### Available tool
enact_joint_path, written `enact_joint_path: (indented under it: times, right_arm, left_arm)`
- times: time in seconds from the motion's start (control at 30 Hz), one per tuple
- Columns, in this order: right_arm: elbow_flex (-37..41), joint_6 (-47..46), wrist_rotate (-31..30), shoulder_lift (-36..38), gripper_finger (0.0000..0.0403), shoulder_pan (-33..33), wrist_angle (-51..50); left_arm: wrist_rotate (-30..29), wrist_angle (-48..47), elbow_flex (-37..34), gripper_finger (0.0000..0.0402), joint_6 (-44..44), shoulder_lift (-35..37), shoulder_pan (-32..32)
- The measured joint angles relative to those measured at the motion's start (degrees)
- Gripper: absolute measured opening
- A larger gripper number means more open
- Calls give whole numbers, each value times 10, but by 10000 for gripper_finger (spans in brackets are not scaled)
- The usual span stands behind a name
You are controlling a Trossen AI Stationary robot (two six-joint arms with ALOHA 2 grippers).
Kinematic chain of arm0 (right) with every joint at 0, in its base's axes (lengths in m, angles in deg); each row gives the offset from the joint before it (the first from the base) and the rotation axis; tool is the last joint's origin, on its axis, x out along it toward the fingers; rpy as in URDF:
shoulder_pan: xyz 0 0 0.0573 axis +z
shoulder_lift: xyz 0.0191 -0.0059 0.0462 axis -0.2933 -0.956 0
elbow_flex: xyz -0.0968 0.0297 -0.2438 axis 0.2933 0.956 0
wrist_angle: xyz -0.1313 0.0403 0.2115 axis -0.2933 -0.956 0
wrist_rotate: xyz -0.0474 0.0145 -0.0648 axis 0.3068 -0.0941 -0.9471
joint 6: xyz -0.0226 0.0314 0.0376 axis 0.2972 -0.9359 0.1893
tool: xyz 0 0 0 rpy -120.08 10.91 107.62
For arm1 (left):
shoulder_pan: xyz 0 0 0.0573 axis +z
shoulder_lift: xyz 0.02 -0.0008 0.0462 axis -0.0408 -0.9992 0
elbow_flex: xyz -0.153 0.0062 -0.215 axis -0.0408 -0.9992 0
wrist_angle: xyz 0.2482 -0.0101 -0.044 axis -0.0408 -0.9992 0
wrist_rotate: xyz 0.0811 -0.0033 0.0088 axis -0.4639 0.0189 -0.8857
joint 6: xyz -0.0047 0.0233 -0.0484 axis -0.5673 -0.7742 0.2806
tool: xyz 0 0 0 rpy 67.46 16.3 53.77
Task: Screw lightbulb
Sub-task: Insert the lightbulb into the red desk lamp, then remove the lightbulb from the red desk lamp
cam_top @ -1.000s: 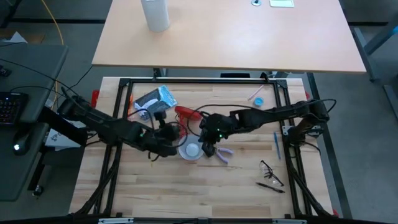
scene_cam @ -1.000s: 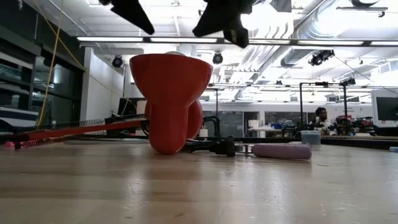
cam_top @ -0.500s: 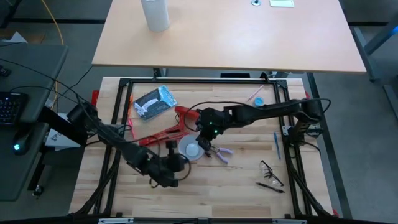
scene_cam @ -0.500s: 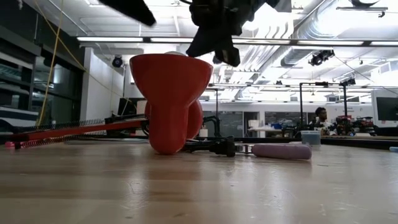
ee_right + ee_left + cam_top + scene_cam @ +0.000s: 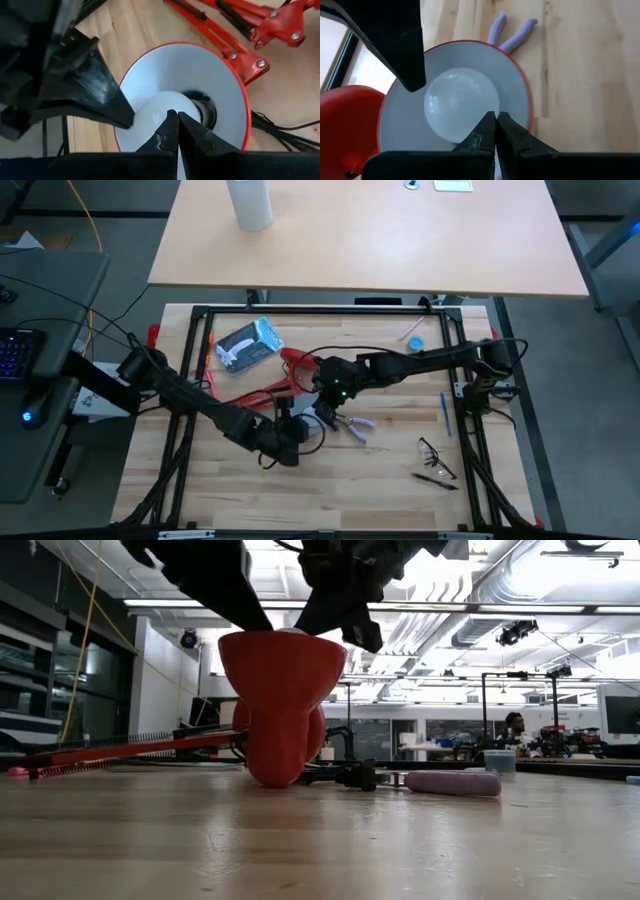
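The red lamp shade stands on the table with its silver inside facing up. The white lightbulb sits in the middle of it; its base is hidden. The bulb also shows in the right wrist view, in front of the dark socket. My left gripper is shut and reaches down into the shade from the near left. My right gripper is shut and reaches in from the far right. In the high view, both arms hide the shade. My left gripper has its shut fingertips at the bulb's rounded side, slanting down from the table's near left. It pinches nothing. Whether the tips bear on the bulb or only on the shade's inside, I cannot tell. My right gripper has its shut fingertips at the opposite side of the bulb, slanting down from the far right. It pinches nothing. The tip looks to meet the bulb's edge, but I cannot tell for sure.
Purple-handled pliers lie just right of the shade and show in the low view. The red lamp arm runs off to the left. A packet lies at the far left, glasses and a blue pen at the right.
My left gripper has swung toward the table's near edge, away from the lamp, then come back right and down into the shade. My right gripper has gone down and a little left to the shade's rim. The shade has shifted slightly toward the table's right.
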Motion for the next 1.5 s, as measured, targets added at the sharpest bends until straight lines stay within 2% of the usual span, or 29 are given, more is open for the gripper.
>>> enact_joint_path:
  times: [0.4, 0.63, 0.77, 0.93, 1.13, 1.33, 1.5]
  right_arm:
    - [-1, -9, -38, -8, 0, 10, -1]
    - [-1, -16, -55, -8, 0, 25, -19]
    - [-1, -18, -56, -8, 0, 29, -25]
    - [-1, -20, -34, -6, 0, 33, -21]
    - [1, -13, -37, 15, 0, 32, -23]
    - [1, 9, -56, 62, 0, 27, -31]
    - [1, 17, -68, 97, 0, 41, -70]
  left_arm:
    - [13, -1, 0, 0, -43, 0, 40]
    - [1, -42, 1, 0, -57, 4, 48]
    - [-27, -51, -1, 0, -76, 15, 49]
    - [-96, -64, -1, 0, -93, 45, 59]
    - [-136, -83, -1, 0, -122, 104, 77]
    - [-134, -116, -1, 0, -78, 173, 82]
    - [-100, -157, -1, 0, 29, 216, 60]
